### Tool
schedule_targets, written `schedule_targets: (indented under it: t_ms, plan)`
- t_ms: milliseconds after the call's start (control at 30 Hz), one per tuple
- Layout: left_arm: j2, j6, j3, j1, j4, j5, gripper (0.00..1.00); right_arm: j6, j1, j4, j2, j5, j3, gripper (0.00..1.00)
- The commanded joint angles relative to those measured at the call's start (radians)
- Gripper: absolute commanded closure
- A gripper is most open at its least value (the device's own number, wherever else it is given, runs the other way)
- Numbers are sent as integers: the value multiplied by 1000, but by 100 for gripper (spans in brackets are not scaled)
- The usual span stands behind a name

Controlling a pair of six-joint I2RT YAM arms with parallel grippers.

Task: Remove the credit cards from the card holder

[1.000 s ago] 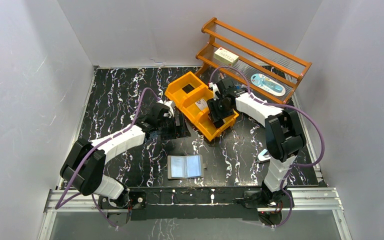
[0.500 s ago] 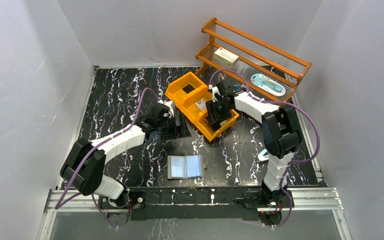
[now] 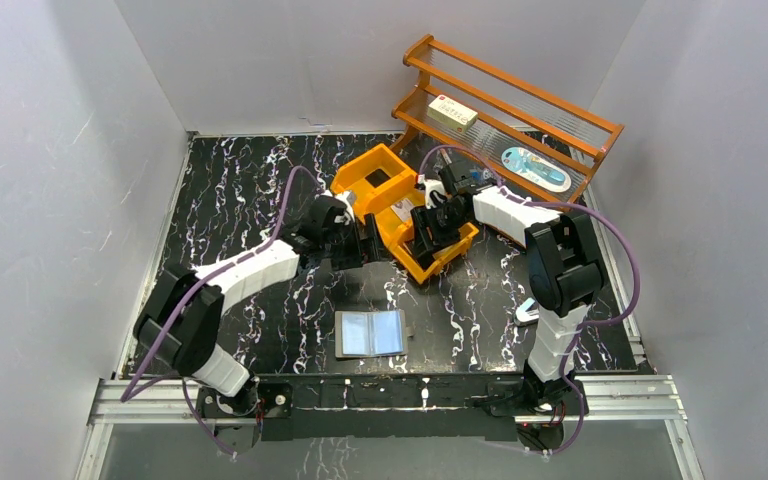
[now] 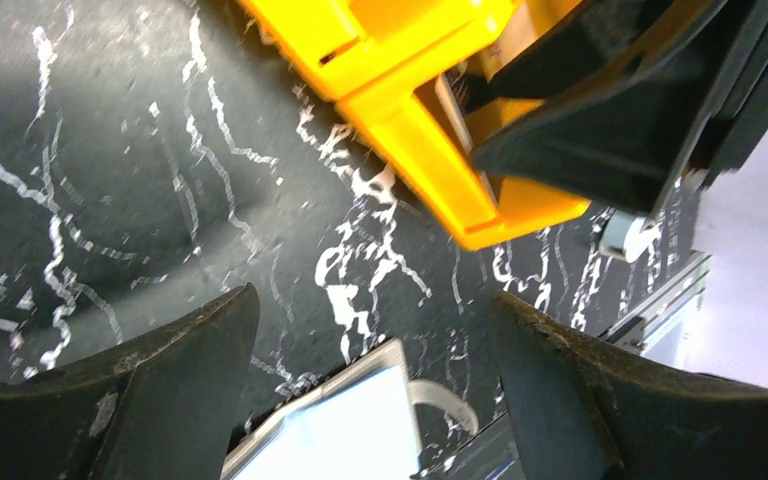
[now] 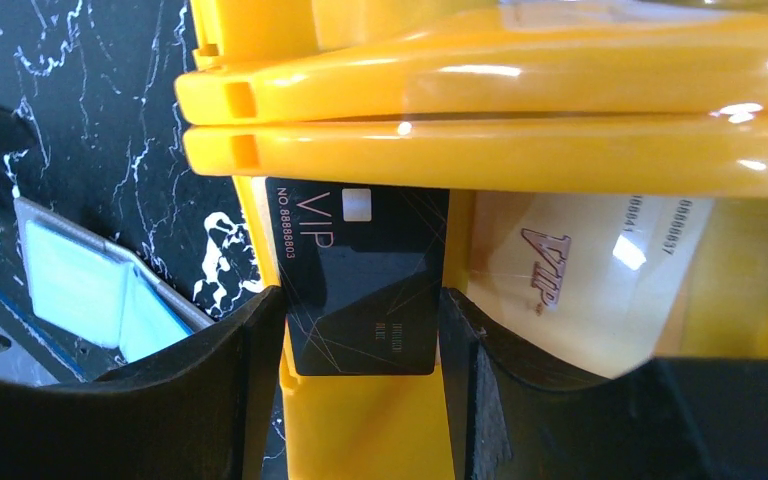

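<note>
Hanging over the near end of the orange bin (image 3: 388, 152), the right gripper (image 5: 360, 300) is seen clamped on a black credit card (image 5: 365, 270) marked VIP, a finger pressed against each long edge. A tan credit card (image 5: 580, 270) is noted lying flat in the same compartment. The card holder (image 3: 370, 333) is found spread open, lining up, on the black marbled table (image 3: 240, 190) near the front edge, well apart from the bin. The left gripper (image 4: 370, 305) is held above the table just beside the bin, jaws wide apart, nothing between them.
</note>
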Motion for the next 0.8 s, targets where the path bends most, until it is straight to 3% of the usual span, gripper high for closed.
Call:
schedule_targets:
  t_ms: [0, 333, 633, 767]
  plan:
    - [69, -91, 85, 9, 74, 36, 19, -59, 3, 13, -59, -83, -11, 45]
    - [230, -178, 166, 13, 125, 85, 28, -95, 2, 48, -97, -92, -53, 45]
    - [312, -195, 246, 12, 125, 67, 29, -115, 3, 60, -103, -98, -78, 46]
    - [350, -179, 278, 5, 84, 78, 37, -118, 5, 66, -102, -105, -81, 46]
